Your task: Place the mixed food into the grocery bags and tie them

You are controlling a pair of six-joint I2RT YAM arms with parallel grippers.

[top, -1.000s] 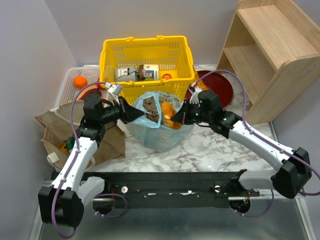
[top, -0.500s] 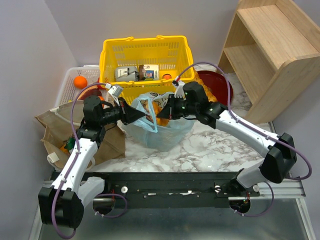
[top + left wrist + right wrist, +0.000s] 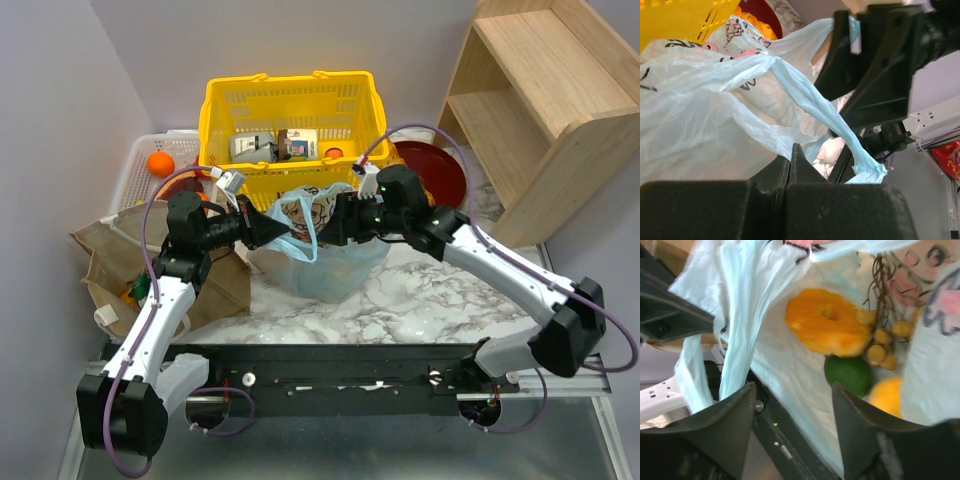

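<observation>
fruit (image 3: 827,327) in the blue bag (image 3: 315,275) shows best past the wide right tool (image 3: 792,390); left tool (image 3: 791,148) pinches that bag.

Overhead, two wrist close-ups: blue bag (image 3: 320,275)

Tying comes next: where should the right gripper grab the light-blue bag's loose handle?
Pinch the handle strip midway, coming from the right side of the light-blue bag. There it is twisted into a narrow rope, clear of the fruit, so the open right gripper can likely close across it.
</observation>
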